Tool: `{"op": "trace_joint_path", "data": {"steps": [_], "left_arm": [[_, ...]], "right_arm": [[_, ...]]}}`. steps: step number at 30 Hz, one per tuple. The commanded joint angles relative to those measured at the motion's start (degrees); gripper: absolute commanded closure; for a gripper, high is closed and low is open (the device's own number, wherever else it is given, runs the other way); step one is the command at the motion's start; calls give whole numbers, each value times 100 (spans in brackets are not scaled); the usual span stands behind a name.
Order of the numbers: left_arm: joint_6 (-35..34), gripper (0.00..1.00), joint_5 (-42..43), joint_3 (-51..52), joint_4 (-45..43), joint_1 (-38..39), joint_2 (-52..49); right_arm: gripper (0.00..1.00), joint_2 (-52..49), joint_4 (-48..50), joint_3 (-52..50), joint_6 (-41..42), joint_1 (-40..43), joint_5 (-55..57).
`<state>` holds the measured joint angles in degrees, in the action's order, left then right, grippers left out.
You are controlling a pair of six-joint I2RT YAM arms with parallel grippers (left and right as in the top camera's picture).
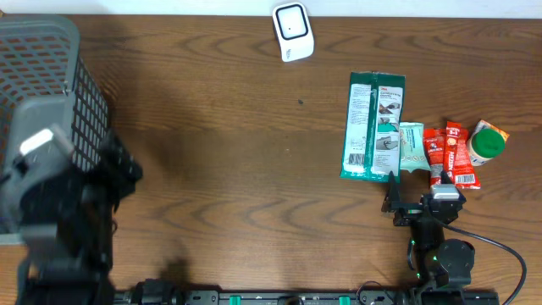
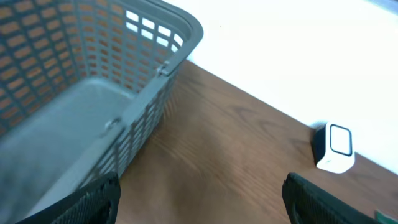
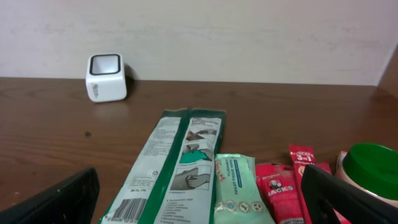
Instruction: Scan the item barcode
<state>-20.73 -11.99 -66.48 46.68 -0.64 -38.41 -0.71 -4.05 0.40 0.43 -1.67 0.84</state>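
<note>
A grey plastic lattice basket (image 2: 180, 46) fills the upper left of the view, standing on the brown wood-grain tabletop (image 2: 236, 149), and the part of its floor that shows is bare. Far to the right, near the tabletop's back edge and the white wall (image 2: 298, 50), sits a small white box-shaped scanner (image 2: 336, 148) with a dark-rimmed window, well apart from the basket. The left tool (image 2: 202, 186) shows its two dark fingers (image 2: 93, 202) at the bottom corners, spread wide with only bare wood between them.
</note>
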Motion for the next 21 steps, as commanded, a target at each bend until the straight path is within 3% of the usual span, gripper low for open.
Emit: {"op": "trace_joint_path", "data": {"steps": [1,13,21], "left_arm": [[70,16,-4,85,273,-9,632],[-103,16,-4,1838,275,-9,3126],[-103,16,313,2861,-1784,-9,3775]], "right_arm": [[1,26,-22,-9,81,98,-31],[1,26,-22,-9,81,98,-31],[1,26,-22,-9,81,98,-31]]}}
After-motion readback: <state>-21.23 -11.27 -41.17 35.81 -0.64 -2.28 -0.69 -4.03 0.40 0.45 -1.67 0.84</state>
